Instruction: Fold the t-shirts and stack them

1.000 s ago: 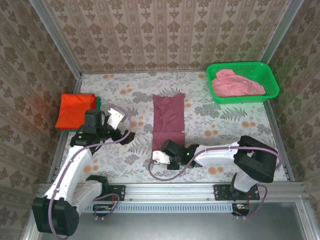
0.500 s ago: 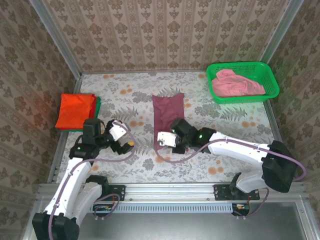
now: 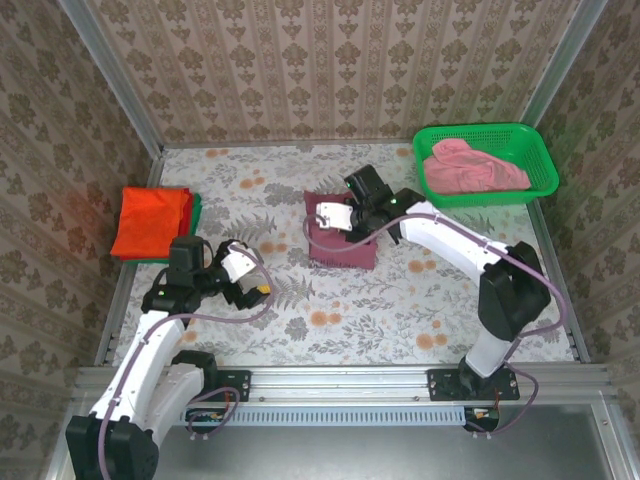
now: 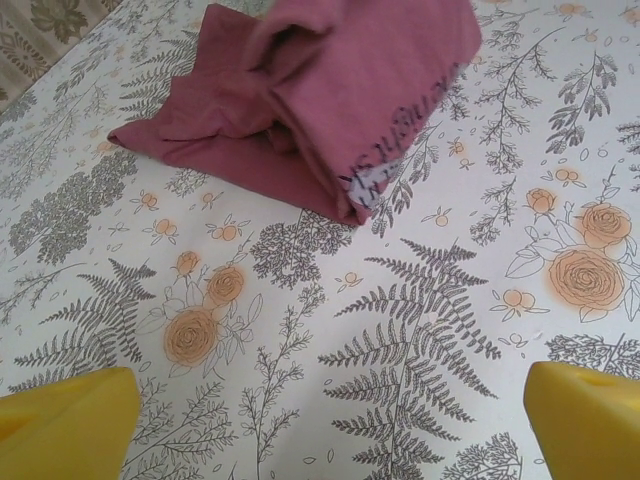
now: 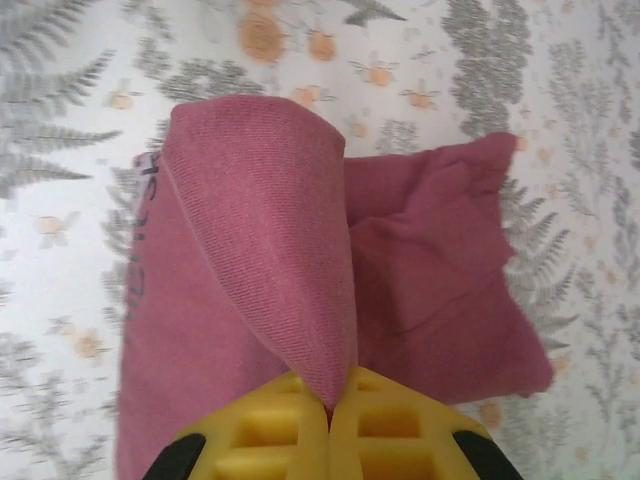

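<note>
the orange t-shirt (image 3: 150, 222) lies folded at the far left on a green t-shirt (image 3: 196, 206), judged to be the stack in progress. the left gripper (image 3: 258, 288) hangs low over the table (image 3: 400, 300) just right of it, jaws wide apart and empty, clear of the work. at centre the right gripper (image 3: 338, 222) has its jaws closed on a raised fold of the maroon t-shirt (image 3: 345, 250), apparently mid-fold, while the pink t-shirt (image 3: 470, 168) waits in the basket (image 3: 540, 165) at far right.

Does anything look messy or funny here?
Nothing is spilled or broken. The maroon t-shirt in the middle of the table looks rumpled: the right gripper is shut on one edge, holding it up over the rest, so it sits in a lumpy half-fold. The pink t-shirt lies crumpled in the green basket, unfolded.
</note>
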Robot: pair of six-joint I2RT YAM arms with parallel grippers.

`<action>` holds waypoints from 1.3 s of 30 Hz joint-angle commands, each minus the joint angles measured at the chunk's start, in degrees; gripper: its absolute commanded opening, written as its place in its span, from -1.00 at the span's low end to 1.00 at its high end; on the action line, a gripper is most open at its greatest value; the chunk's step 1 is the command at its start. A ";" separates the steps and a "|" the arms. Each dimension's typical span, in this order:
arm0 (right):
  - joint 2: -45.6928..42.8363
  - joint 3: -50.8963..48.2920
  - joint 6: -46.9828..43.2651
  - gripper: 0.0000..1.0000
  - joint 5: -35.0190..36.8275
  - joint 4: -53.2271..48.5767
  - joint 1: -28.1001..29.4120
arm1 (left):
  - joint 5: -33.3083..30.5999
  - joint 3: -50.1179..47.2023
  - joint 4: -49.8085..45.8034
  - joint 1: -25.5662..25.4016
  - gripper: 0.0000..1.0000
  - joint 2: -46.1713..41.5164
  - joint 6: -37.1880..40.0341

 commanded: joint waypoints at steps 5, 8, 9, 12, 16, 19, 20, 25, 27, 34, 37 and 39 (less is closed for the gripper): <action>8.23 12.23 -7.47 -1.00 -0.11 -2.22 -2.82 | 2.50 -0.91 1.13 0.70 1.00 0.14 1.23; 11.46 15.96 -8.54 -1.00 -0.22 -1.74 -3.38 | 2.78 -0.88 1.28 0.78 1.00 0.52 1.14; 12.49 17.08 -8.76 -1.00 -0.14 -1.72 -3.45 | 2.98 -0.83 1.26 0.79 1.00 0.69 1.08; 15.85 20.32 -9.75 -1.00 0.30 -1.04 -3.67 | 3.54 -0.62 1.40 0.86 1.00 1.31 0.98; 20.46 24.68 -10.25 -1.00 1.03 -0.32 -3.99 | 4.06 -0.47 1.32 0.96 0.99 1.89 0.93; 23.75 27.20 -10.18 -1.00 1.50 0.24 -4.57 | 4.51 -0.47 1.36 0.94 1.00 2.06 0.86; 24.90 27.92 -9.92 -1.00 1.94 1.87 -4.72 | 4.53 -0.48 1.39 0.95 1.00 2.12 0.82; 29.46 32.02 -8.91 -1.00 3.23 3.90 -5.41 | 5.19 -0.49 1.52 0.98 1.00 2.16 0.44; 31.33 34.04 -8.45 -1.00 4.50 3.63 -5.57 | 5.20 -0.35 1.53 1.03 1.00 2.08 0.26; 34.86 38.16 -4.69 -0.98 7.59 2.57 -5.92 | 3.68 -0.26 2.37 0.95 1.00 1.13 -2.21; 34.93 38.58 -3.24 -1.00 10.06 2.15 -5.96 | 3.16 -0.17 2.81 0.94 1.00 0.68 -3.17; 34.21 37.94 -1.91 -1.00 10.78 2.60 -6.09 | 3.08 -0.26 3.14 0.89 0.99 0.40 -3.41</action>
